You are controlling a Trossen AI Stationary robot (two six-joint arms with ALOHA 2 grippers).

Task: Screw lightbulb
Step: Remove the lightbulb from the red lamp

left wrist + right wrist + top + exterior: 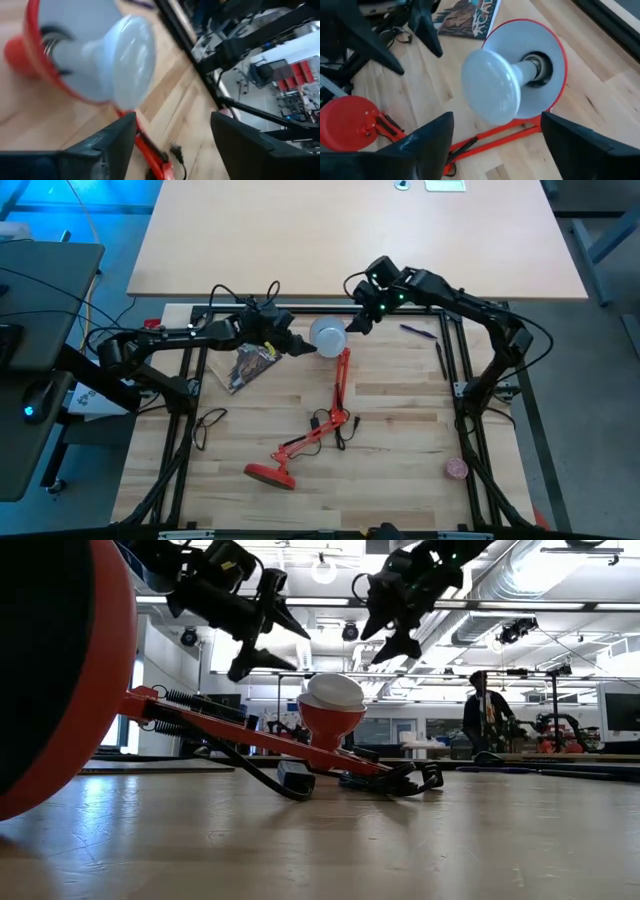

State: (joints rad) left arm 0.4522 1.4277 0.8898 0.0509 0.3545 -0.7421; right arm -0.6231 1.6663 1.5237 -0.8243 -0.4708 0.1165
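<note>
1. Lightbulb sits neck-first in the socket at the centre of the lamp shade — dome sticks out past the red rim. Can't tell how deep the neck is threaded.
2. Lamp lies on its side on the wood table: shade at the far end, red arm running back toward the round red base, black cord looped beside the arm.
3. Left gripper is just beside the shade on its left in my high view. Fingers stand apart w/ nothing between them; bulb is ahead of the tips, not touching.
4. Right gripper is up & to the right of the shade, near it. Its fingers are spread too — bulb shows in the gap ahead, clear of both tips.
5. Low view: both grippers hang above the shade, tips off it, bulb's white dome pointing about straight up out of the red cone.
6. Other stuff: printed booklet on the table under the left arm, two pens near the right arm, small pink thing at the near right.
7. Person stands in the room beyond the table.
</note>
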